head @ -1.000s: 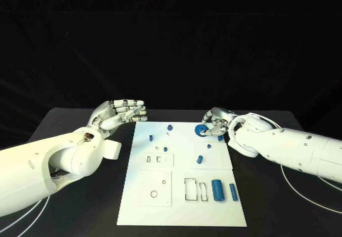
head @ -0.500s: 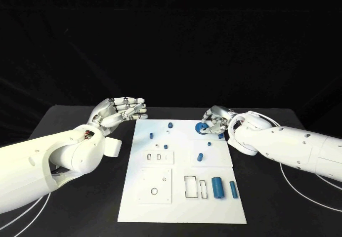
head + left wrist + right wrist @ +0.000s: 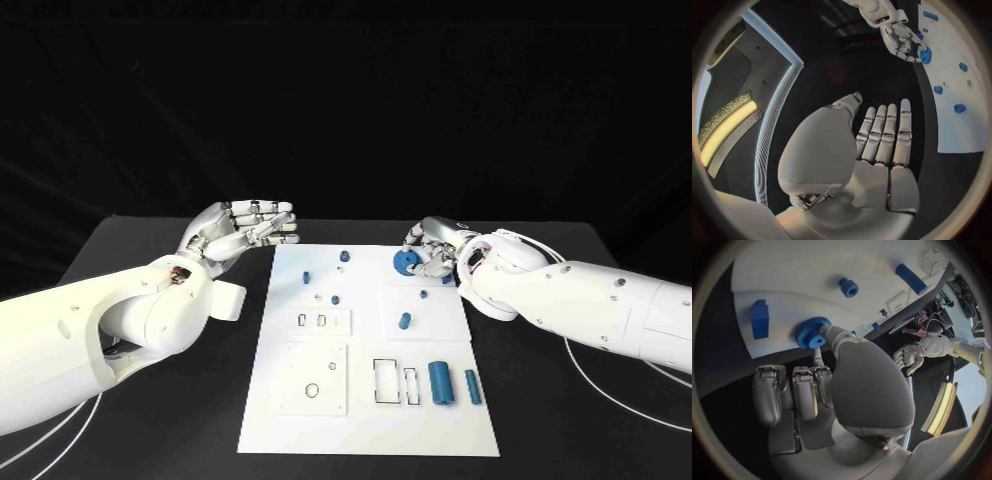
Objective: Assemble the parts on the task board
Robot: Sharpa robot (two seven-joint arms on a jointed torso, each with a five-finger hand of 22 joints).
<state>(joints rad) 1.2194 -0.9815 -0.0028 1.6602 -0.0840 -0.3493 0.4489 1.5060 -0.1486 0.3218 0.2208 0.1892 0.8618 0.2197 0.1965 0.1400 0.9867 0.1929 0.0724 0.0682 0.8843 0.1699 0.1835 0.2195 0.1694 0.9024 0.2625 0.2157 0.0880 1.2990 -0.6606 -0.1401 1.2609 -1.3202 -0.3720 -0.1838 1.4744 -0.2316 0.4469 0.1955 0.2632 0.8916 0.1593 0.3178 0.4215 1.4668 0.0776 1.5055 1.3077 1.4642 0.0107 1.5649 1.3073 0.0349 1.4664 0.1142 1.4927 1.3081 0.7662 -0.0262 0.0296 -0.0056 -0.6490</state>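
The right hand (image 3: 437, 250) pinches a blue gear (image 3: 407, 262) (toothed rim) at the task board's (image 3: 371, 420) far right edge; the left hand (image 3: 242, 229) hovers left of the board, fingers nearly straight, holding nothing.

Right robot hand (image 3: 826, 385) pinching blue gear (image 3: 811, 333) over task board (image 3: 817, 270)

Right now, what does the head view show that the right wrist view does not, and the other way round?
Only the head view shows the two blue cylinders lying at the near end of the white board, beside rectangular slots. Only the right wrist view shows the gear's teeth closely, with the right robot hand's fingertip at the gear's hub. Both show the blue gear at the right robot hand, and the left robot hand off the board.
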